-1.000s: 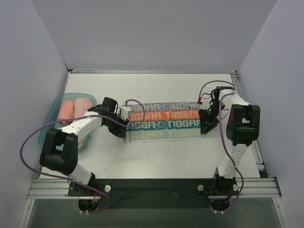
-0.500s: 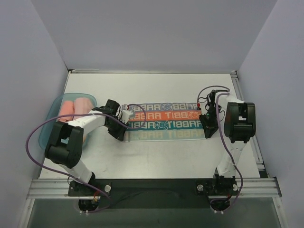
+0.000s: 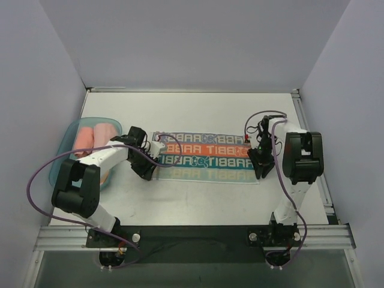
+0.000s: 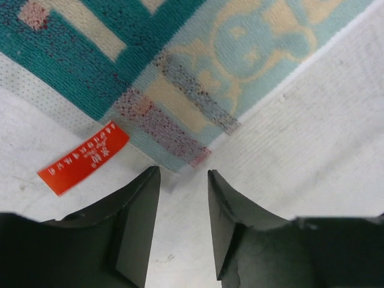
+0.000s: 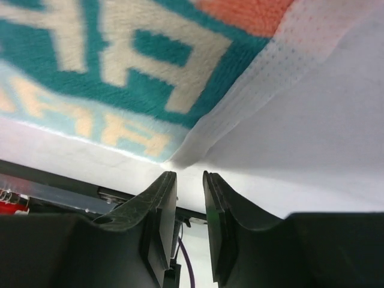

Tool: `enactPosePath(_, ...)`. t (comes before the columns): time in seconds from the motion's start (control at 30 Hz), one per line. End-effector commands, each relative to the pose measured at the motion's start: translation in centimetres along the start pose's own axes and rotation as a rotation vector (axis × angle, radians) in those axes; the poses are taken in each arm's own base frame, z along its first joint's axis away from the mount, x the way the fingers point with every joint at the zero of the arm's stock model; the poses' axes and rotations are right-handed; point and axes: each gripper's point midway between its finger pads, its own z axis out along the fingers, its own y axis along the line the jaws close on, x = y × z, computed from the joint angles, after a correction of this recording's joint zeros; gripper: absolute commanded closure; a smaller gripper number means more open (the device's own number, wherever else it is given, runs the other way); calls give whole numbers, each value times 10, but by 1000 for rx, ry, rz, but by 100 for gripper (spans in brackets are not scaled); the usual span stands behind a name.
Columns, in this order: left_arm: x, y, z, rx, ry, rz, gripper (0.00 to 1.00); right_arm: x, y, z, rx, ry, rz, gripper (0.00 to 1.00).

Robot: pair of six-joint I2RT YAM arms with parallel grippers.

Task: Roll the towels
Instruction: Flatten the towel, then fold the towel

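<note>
Towel: whitish terry hand towel with orange and teal "RABBIT" lettering (image 3: 204, 158), spread flat in the middle of the white worktop (image 3: 198, 198).
Left fingers (image 4: 135, 228): slightly spread, nothing between them; the towel's near left corner lies just ahead of the gap, beside a red fabric tag (image 4: 84, 159).
Right fingers (image 5: 159, 222): narrowly spread, gripping nothing; the towel's near right corner lies just ahead.
Tray: shallow teal plastic tray (image 3: 65, 144) at the left edge, holding two pinkish rolled towels (image 3: 85, 139).
</note>
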Motion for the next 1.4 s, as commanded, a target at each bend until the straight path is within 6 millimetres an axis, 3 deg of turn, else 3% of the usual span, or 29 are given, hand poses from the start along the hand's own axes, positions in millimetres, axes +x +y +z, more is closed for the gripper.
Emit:
enactPosePath(0.0,-27,-8,-34,44,-100,59,49,-19,17,-56,-45,-183,-50,71)
enactPosePath(0.13,-74,-8,-71,38,-251,88,33,-47,25,-108,-94,-364,-51,55)
enactPosePath(0.2,-98,4,-83,-4,-308,85,28,-60,21,-119,-89,-397,-44,52)
enactPosePath(0.23,-109,13,-85,-37,-333,83,28,-72,9,-137,-72,-460,-15,52)
enactPosePath(0.3,-119,34,-80,-69,-330,36,28,-88,-6,-139,-62,-468,28,53)
enactPosePath(0.37,-138,58,-87,-107,-378,-11,29,-111,-23,-144,-35,-488,76,56)
enactPosePath(0.4,-140,68,-76,-96,-363,-41,31,-119,-27,-145,-31,-494,96,57)
enactPosePath(0.43,-155,79,-83,-109,-400,-46,32,-127,-34,-135,-39,-470,115,58)
enactPosePath(0.47,-159,85,-81,-104,-404,-63,33,-138,-39,-145,-23,-503,124,59)
enactPosePath(0.5,-159,95,-70,-92,-389,-98,34,-143,-42,-143,-15,-502,130,59)
enactPosePath(0.53,-163,102,-68,-97,-394,-110,34,-151,-45,-134,-21,-483,138,60)
enactPosePath(0.57,-172,108,-71,-104,-410,-113,35,-158,-48,-138,-15,-501,141,60)
enactPosePath(0.8,-176,144,-35,-115,-365,-195,35,-188,-55,-114,-10,-479,173,61)
enactPosePath(1.07,-168,154,-12,-112,-324,-226,34,-201,-64,-92,27,-440,183,61)
enactPosePath(1.37,-166,162,0,-116,-304,-243,31,-206,-58,-76,5,-411,181,63)
